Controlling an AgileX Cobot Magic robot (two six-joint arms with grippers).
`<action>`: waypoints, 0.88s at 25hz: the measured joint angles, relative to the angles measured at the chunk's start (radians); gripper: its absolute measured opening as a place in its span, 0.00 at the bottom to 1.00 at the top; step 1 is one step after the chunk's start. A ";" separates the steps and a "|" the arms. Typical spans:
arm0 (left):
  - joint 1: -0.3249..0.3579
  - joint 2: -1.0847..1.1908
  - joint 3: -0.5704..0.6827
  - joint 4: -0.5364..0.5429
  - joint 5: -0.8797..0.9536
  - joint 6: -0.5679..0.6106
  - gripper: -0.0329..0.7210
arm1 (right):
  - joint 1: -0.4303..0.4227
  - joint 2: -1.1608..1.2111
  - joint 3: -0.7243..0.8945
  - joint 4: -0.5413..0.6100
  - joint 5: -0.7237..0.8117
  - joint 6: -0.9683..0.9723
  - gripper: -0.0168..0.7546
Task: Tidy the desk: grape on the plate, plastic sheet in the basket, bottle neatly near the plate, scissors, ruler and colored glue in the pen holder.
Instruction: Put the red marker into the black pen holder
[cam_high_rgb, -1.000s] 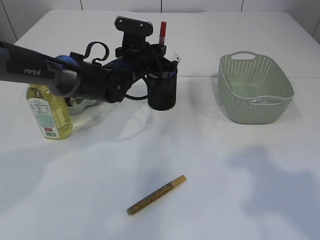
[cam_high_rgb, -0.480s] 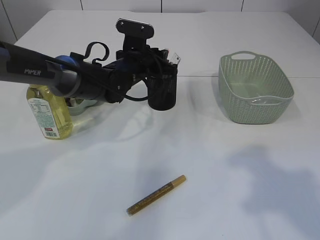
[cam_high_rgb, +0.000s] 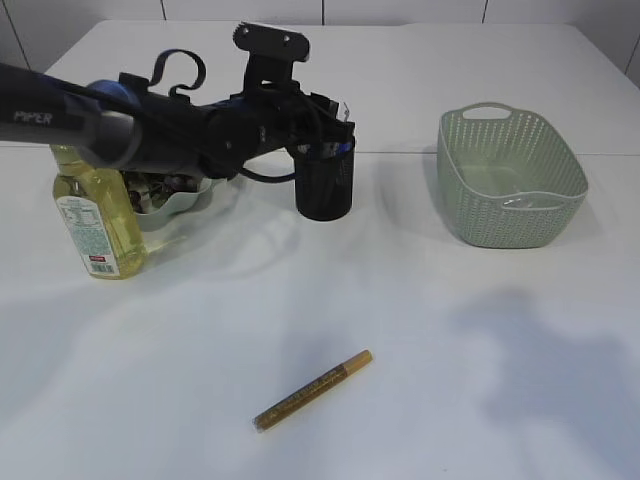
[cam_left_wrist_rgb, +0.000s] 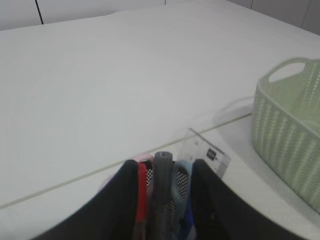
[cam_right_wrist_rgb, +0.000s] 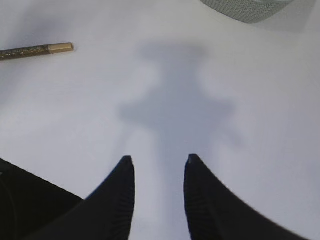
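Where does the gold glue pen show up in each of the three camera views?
Exterior view: the glue pen lies slanted on the table, low and left of centre.
Left wrist view: not in it.
Right wrist view: its gold end sits at the upper left edge.
Shared landmark: the green basket, at the right edge in the left wrist view and at the top edge in the right wrist view.

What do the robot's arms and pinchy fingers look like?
The left arm is a thick dark grey tube with white "PIPER" lettering, a blue band, and looping black cables. A flat black camera bracket with white dots sits on top near its wrist. The left gripper and the right gripper each have two ridged black fingers that taper to pointed tips.
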 joint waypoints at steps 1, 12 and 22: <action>0.000 -0.018 0.000 0.000 0.021 0.000 0.40 | 0.000 0.000 0.000 -0.002 -0.001 0.000 0.38; 0.000 -0.249 0.000 -0.004 0.568 0.000 0.41 | 0.000 0.000 0.000 0.000 -0.007 0.000 0.38; -0.002 -0.393 0.000 0.004 1.198 0.000 0.41 | 0.000 0.000 0.000 0.121 0.019 0.035 0.38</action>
